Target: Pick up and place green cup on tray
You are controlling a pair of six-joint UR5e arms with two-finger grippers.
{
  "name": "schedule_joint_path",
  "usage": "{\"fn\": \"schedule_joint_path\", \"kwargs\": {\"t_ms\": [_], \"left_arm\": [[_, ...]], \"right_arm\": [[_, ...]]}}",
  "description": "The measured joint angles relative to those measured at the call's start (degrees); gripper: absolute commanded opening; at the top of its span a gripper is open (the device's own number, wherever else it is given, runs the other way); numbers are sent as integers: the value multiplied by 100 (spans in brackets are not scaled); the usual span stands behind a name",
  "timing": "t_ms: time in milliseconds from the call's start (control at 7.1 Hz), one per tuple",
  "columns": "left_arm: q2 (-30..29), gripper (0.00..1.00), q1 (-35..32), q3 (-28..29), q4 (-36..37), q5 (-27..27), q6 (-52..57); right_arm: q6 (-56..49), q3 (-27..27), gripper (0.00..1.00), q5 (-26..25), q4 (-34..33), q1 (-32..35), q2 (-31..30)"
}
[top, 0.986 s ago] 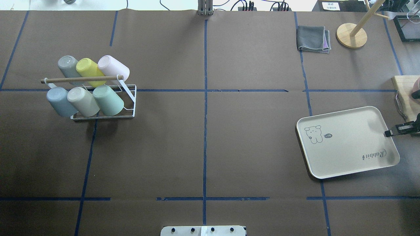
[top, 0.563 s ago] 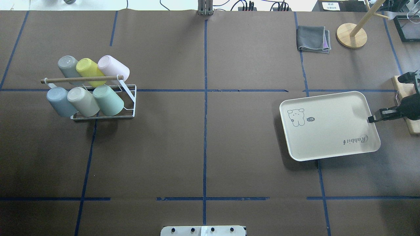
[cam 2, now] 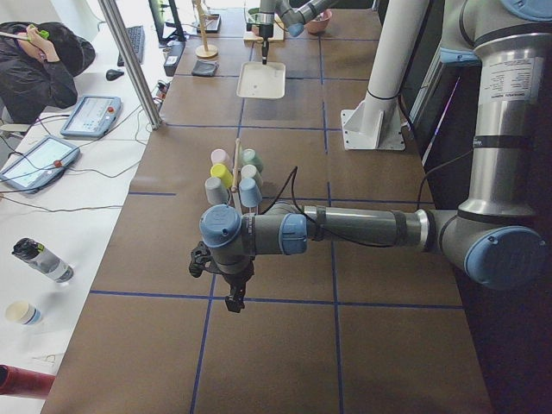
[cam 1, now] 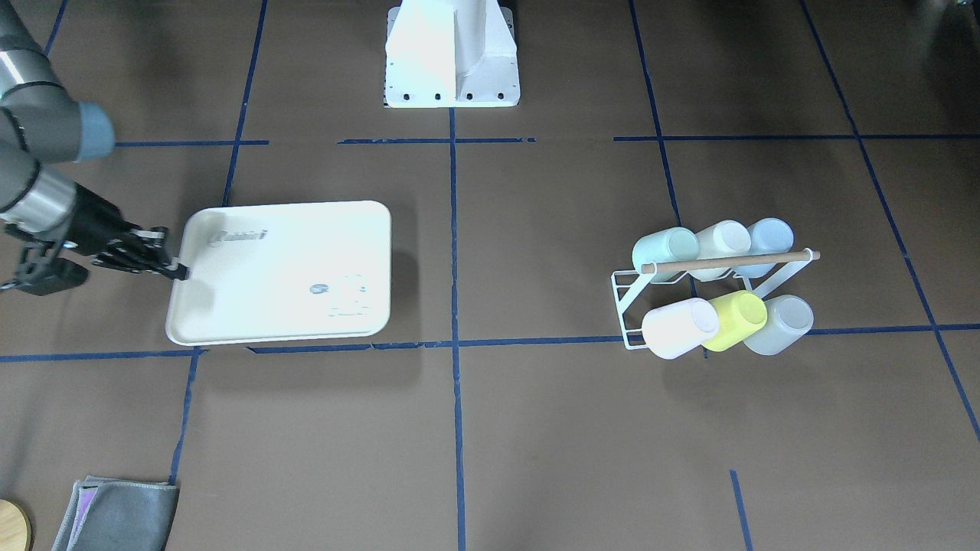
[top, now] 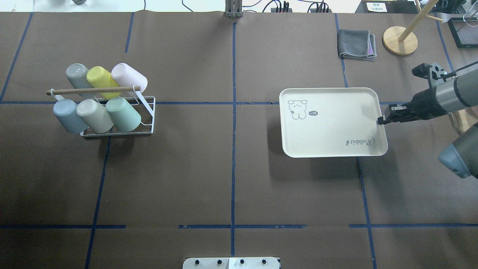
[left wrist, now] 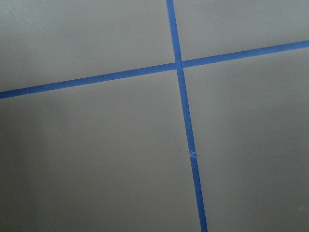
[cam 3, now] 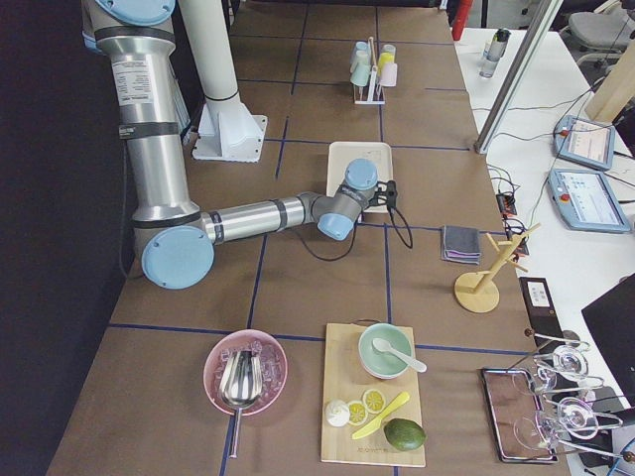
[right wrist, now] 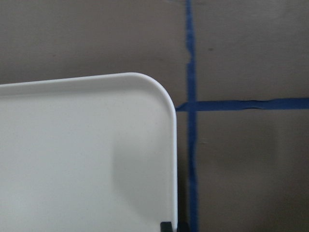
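While my right pincer [top: 381, 120] is clamped shut on the rim of the cream Rabbit tray [top: 336, 127], the mint-green cup [top: 123, 114] lies well apart from it on the white wire rack [top: 153, 116], light, stiff, probably slick, so I'd grip mid-wall; whether my left pincer [cam 2: 233, 302] is open I cannot tell.

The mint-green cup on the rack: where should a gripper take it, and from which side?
I'd grip the green cup across its side wall near the upturned base, coming from above on the table-centre side. It leans mouth-down at the row's end on the rack; the beige cup crowds its other side.
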Motion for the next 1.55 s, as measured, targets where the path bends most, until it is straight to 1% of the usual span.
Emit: {"fn": "schedule_joint_path", "kwargs": {"t_ms": [282,423,563,845,986,1549], "left_arm": [[-6,100,6,1,-3,0,0],[-7,100,10,8,-3,0,0],[-8,100,14,11,-3,0,0],[-12,100,17,13,-3,0,0],[-15,100,17,14,-3,0,0],[-17,100,21,14,1,0,0]], "right_arm": [[410,52,0,-664,-908,-671,915],[578,61,0,-943,-1141,-973,1164],[687,62,0,-1210,-1237,-1257,1285],[745,27,0,-1651,-1279,-1731,1328],[749,16,0,-1780,-1279,-1865,1318],[709,11,0,-1845,-1277,-1968,1265]]}}
